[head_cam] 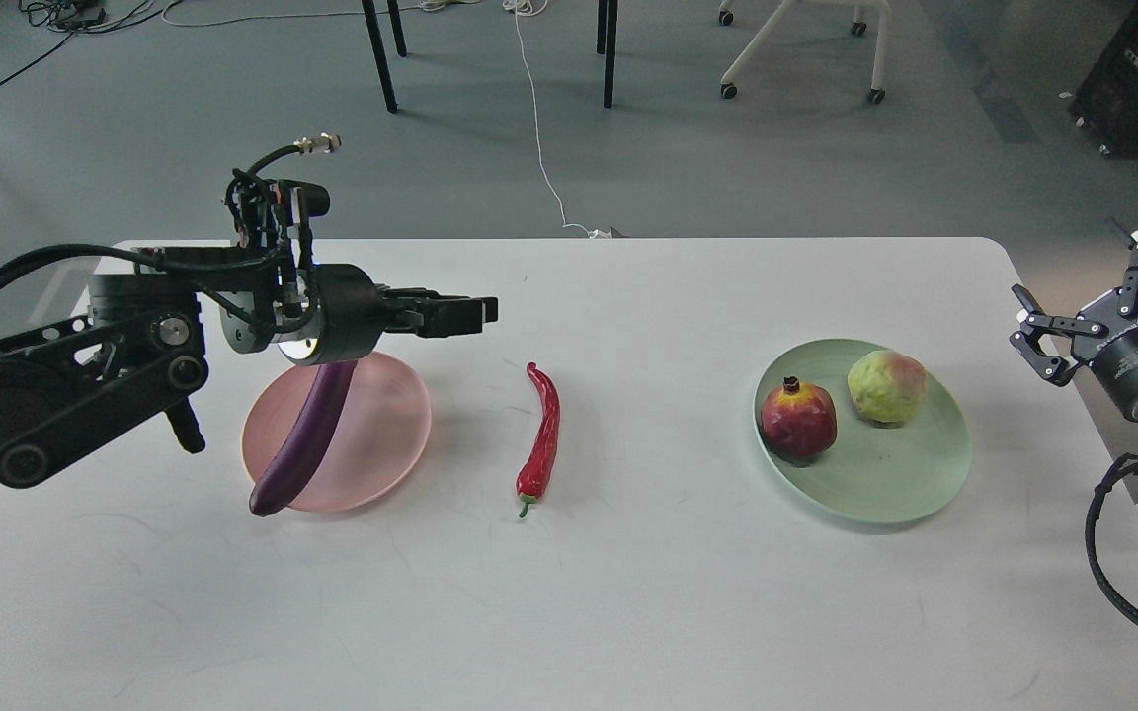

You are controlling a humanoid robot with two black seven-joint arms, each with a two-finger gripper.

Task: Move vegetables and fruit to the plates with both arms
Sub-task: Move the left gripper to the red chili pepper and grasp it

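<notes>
Left end effector looks empty, fingers together; right end effector spread open. Eggplant and both fruits plated, so chili needs grabbing next, I reckon.

Plates: two, pink and green. Eggplant: one. Chili: one. Pomegranate: one. Yellow-green fruit: one. Arms: two, pincers left and right. Worktop: one.

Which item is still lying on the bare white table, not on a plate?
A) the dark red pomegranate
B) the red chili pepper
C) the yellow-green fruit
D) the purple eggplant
B: the slim curved red chili pepper lies on the white table, between the two plates and touching neither.
</notes>
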